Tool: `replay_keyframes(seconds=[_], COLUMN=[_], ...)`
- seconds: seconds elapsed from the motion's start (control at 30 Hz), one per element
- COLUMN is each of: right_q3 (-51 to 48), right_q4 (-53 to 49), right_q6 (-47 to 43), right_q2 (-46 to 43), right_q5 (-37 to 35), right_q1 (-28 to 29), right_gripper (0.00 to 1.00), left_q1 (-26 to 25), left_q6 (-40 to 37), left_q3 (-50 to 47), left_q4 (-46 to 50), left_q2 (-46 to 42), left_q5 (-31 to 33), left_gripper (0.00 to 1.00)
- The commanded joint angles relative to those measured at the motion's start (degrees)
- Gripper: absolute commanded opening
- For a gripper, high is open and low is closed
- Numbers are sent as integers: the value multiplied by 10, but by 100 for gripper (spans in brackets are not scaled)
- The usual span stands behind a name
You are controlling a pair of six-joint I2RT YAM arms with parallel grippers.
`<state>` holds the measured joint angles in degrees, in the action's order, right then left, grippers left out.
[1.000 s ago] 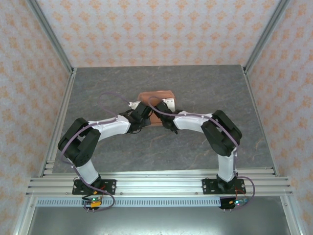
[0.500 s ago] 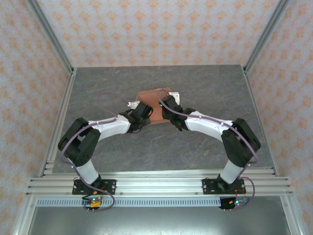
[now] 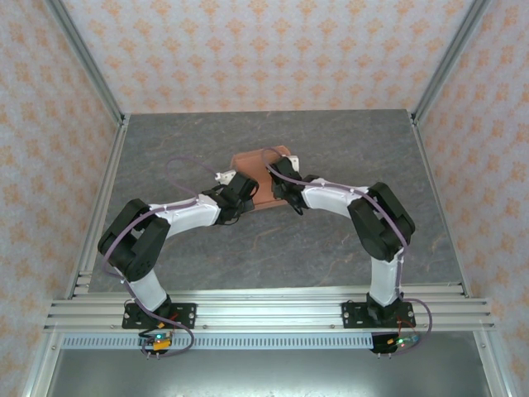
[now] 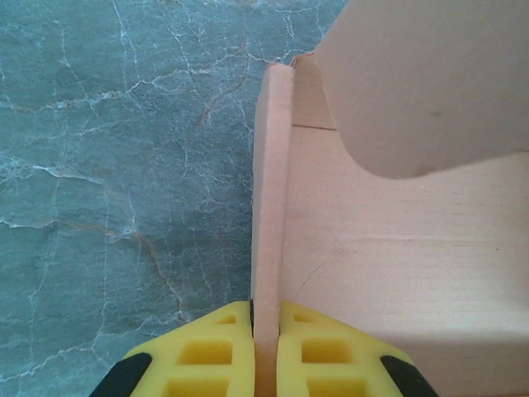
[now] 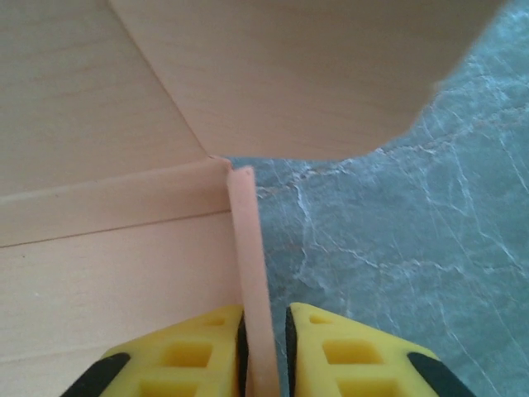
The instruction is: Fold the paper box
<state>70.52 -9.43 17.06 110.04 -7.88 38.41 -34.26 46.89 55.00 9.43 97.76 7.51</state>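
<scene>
Half-folded salmon paper box (image 3: 252,163), 1 upright wall in each pinch: left gripper (image 4: 266,318), right gripper (image 5: 263,318).

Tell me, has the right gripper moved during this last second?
Yes. From above, the right gripper has crept away from the front rail toward the back wall, farther along the paper box.

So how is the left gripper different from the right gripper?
The left gripper pinches the left wall of the paper box tight; the right gripper straddles its right wall, with dark slivers beside it, so a firm grip is unclear. The left one's wall looks thicker than the right's. Both have yellow fingers.
</scene>
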Motion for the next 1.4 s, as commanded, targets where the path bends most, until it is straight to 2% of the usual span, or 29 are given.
replay_keyframes(seconds=[0.0, 0.07, 0.13, 0.17, 0.57, 0.67, 0.77, 0.93, 1.2, 1.37], right_q3=[26, 36, 49, 54, 99, 94, 86, 40, -19, -32], right_q4=[-21, -37, -55, -62, -99, -83, -69, -19, 3, -13], right_q6=[-12, -14, -13, -11, -20, -27, -20, 16, 27, 27], right_q2=[17, 27, 41, 48, 120, 124, 116, 57, -75, -97], right_q5=[-20, -51, -101, -116, -273, -288, -250, -127, -62, -41], right_q1=[-1, 6, 14, 15, 15, 15, 16, 21, 21, 12], right_gripper=[17, 18, 26, 26, 24, 22, 21, 24, 41, 44], left_q1=[-2, -2, -2, -2, -2, -2, -2, -3, -3, -3], left_q6=[10, 13, 17, 18, 25, 26, 27, 26, 25, 26], left_q3=[-7, -7, -7, -8, -10, -9, -4, -2, -2, 0], left_q4=[0, -2, -4, -6, -7, -10, -8, -8, -6, -4], left_q2=[-18, -18, -17, -17, -22, -20, -15, -7, -6, -7], left_q5=[2, 0, -3, -6, -10, -13, -15, -13, -4, -4], left_gripper=[3, 2, 2, 2, 0, 0, 0, 0, 0, 0])
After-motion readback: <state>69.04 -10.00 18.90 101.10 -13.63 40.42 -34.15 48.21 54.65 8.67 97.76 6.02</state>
